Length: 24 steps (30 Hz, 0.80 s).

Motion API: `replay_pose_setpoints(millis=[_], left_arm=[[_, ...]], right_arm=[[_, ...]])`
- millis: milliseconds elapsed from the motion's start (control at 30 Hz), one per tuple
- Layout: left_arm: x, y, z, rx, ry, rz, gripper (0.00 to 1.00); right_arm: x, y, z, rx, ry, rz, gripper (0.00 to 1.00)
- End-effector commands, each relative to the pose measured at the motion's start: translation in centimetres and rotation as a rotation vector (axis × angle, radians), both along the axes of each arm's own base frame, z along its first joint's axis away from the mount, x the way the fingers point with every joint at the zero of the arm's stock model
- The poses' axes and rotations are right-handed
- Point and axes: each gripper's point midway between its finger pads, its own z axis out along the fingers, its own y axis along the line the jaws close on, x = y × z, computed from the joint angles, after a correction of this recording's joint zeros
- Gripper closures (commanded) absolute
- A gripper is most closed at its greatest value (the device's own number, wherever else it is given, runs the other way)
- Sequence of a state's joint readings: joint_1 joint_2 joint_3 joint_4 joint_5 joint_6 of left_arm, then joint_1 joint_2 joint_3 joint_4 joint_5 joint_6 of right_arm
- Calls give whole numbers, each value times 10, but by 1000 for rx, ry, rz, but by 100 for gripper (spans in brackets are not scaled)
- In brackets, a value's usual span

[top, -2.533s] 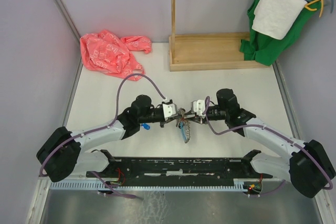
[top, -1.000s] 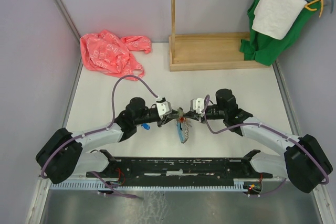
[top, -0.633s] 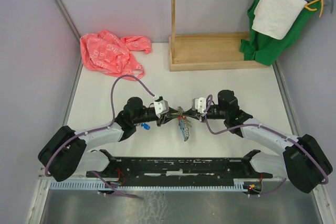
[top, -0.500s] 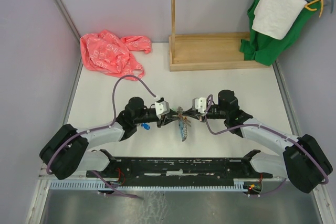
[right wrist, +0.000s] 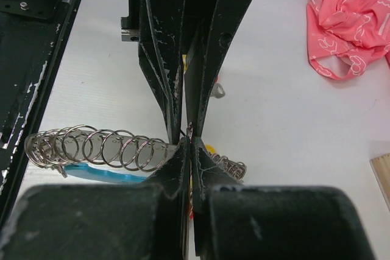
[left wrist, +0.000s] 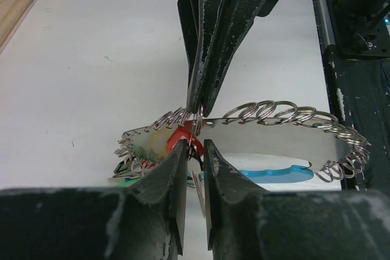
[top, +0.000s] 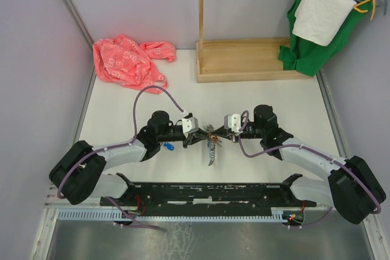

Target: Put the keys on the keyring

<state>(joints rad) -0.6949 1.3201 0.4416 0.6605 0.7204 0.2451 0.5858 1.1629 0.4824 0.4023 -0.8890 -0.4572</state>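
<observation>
The keyring (top: 211,149) hangs in the air between the two gripper tips, above the table. It is a loop of grey metal coils (left wrist: 268,112) with a light-blue sleeve (left wrist: 268,176). Red, yellow and green tagged keys (left wrist: 177,139) bunch at its back end. My right gripper (right wrist: 190,144) is shut on the keyring's thin metal band. My left gripper (left wrist: 195,147) meets it tip to tip. Its jaws stand almost together round the small ring of the red-tagged key. A loose blue-tagged key (top: 169,147) lies on the table under the left arm.
A crumpled pink cloth (top: 128,59) lies at the back left. A wooden stand base (top: 244,59) sits at the back centre. A green garment (top: 311,53) and a white towel hang at the back right. The black mounting rail (top: 207,193) runs along the near edge.
Both grippers have stayed tip to tip at the table's middle. The hanging keyring has swung slightly left and turned more edge-on. The left jaws have widened a little.
</observation>
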Motion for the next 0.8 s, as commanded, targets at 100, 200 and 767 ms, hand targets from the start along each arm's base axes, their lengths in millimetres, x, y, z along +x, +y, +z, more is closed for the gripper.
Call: replay_pose_setpoints(millis=[100, 200, 767], left_arm=[[2, -6, 7, -5, -36, -51, 93], [-1, -8, 11, -19, -40, -69, 97], [-10, -4, 40, -65, -87, -59, 97]], right_arm=[[2, 4, 28, 91, -82, 29, 99], [2, 5, 27, 91, -72, 34, 99], [0, -9, -1, -111, 3, 25, 88]])
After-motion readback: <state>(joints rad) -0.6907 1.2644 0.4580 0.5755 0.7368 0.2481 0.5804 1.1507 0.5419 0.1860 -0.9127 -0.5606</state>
